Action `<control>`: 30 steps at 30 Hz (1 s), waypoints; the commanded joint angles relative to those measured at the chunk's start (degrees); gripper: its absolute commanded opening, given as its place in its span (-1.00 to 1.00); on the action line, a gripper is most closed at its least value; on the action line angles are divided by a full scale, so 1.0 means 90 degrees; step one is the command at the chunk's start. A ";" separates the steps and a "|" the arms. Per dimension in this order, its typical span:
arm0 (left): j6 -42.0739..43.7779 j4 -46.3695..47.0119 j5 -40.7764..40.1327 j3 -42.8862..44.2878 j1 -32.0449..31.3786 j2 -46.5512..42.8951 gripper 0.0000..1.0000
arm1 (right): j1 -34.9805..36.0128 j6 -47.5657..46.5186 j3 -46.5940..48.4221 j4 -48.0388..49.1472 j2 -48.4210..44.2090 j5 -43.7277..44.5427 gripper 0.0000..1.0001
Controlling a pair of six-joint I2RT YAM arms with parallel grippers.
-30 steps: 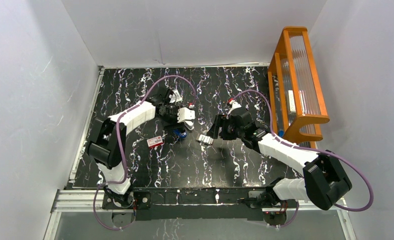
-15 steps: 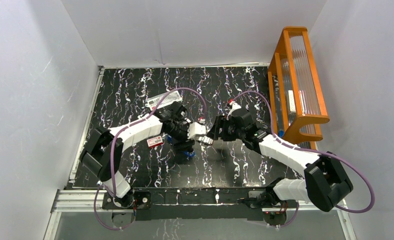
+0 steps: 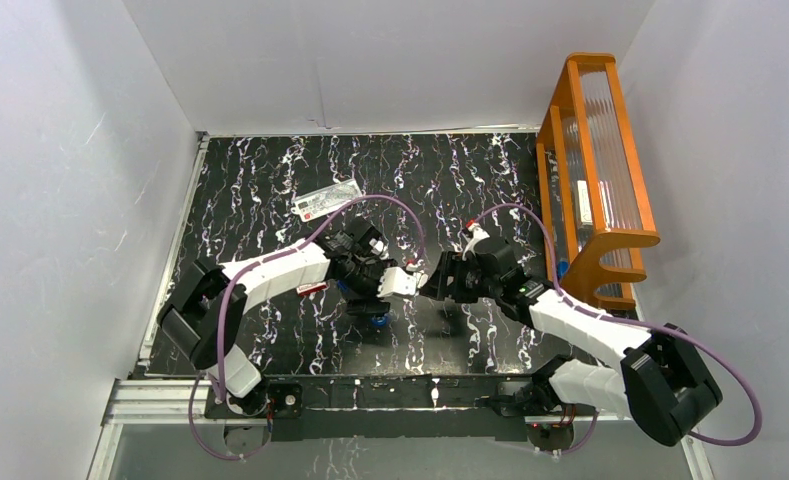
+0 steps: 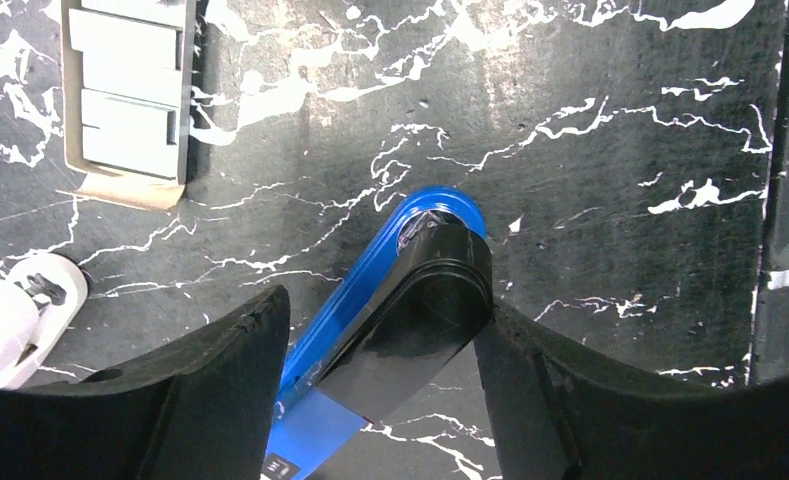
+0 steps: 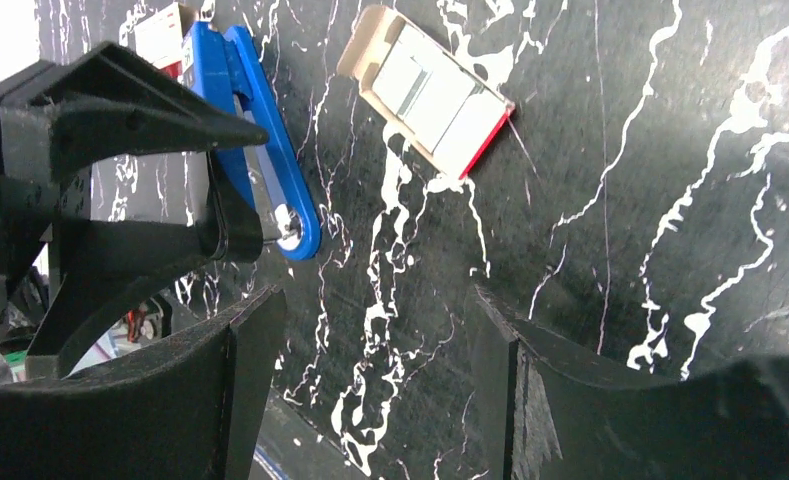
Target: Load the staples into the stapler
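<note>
The blue stapler (image 4: 370, 300) with its black base lies slanted between my left gripper's (image 4: 380, 340) fingers, which stand part open around it. In the top view the stapler (image 3: 376, 319) pokes out below this gripper (image 3: 374, 300), near the table's middle. The open cardboard tray (image 4: 125, 90) with silvery staple strips lies flat just beyond it. It also shows in the right wrist view (image 5: 435, 90), next to the stapler (image 5: 270, 150). My right gripper (image 5: 375, 380) is open and empty above bare table, facing the left gripper (image 3: 432, 282).
The red-and-white box sleeve (image 3: 312, 289) lies partly under my left arm. A flat clear packet with a white-and-red label (image 3: 327, 198) lies at the back left. An orange wooden rack (image 3: 595, 160) stands along the right side. White walls enclose the black marbled table (image 3: 470, 180).
My left gripper has swung from the back toward the near middle, carrying the stapler with it. My right gripper has shifted slightly nearer. The clear packet is now uncovered.
</note>
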 commanded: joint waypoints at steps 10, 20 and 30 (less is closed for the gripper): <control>0.0154 0.0031 0.0195 0.0311 -0.0168 0.0179 -0.26 | -0.0029 0.0375 -0.0162 0.0503 -0.0013 -0.0858 0.33; -0.0806 0.1096 0.0706 -0.0124 -0.0168 -0.0527 -0.58 | -0.0020 0.0701 -0.0054 0.0733 0.0793 -0.1368 0.27; -0.1256 0.2009 0.1188 -0.0766 -0.0168 -0.1171 -0.64 | -0.0019 0.0776 0.0434 0.1136 0.1318 -0.1810 0.17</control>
